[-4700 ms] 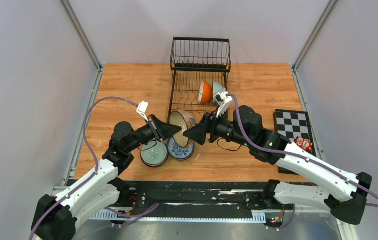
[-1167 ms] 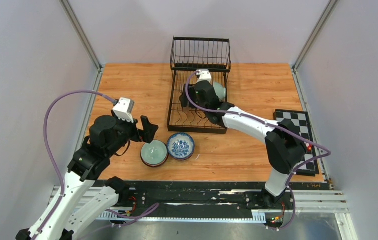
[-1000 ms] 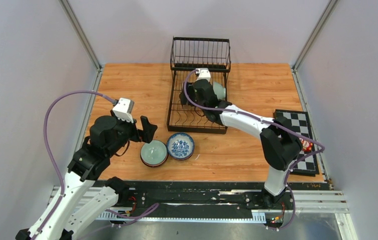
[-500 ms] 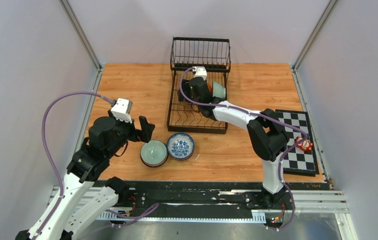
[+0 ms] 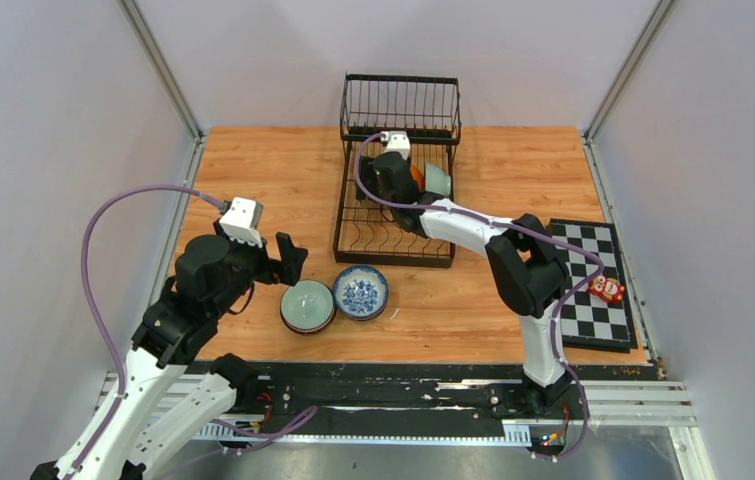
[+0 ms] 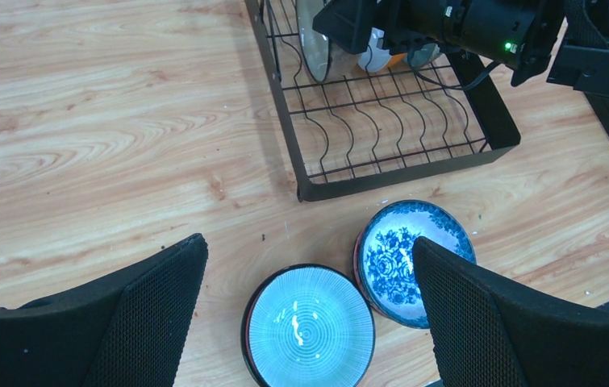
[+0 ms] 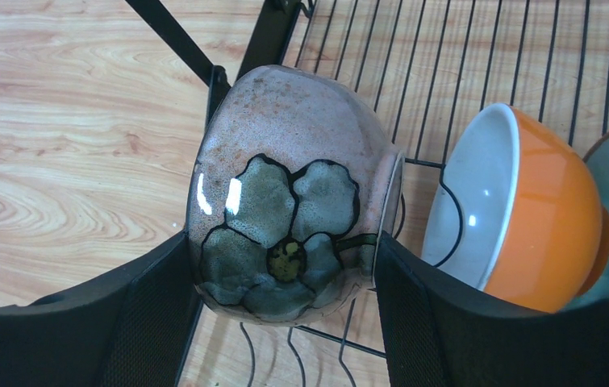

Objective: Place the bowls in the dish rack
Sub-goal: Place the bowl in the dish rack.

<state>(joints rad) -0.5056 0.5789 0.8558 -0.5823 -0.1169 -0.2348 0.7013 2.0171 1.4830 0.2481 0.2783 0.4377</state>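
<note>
While two bowls wait on the table [image 6: 83, 121], the green bowl [image 6: 309, 326] with the blue bowl [image 6: 414, 251] just beside it at 3 o'clock, the left gripper [image 6: 307, 246] hangs above them, fingers spread wide and empty. At 12 o'clock, over the rack [image 6: 406, 171], the right gripper [image 7: 281, 242] clamps a flowered bowl [image 7: 285, 161] on edge beside the orange bowl [image 7: 543, 218]. This looks like the placing step. The next move calls for seating it between the wires, letting go, and backing out without nudging its neighbour.

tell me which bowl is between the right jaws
The pinkish speckled bowl with the grey-green flower, on edge at the dish rack; the orange bowl beside it stands ungripped.
</note>
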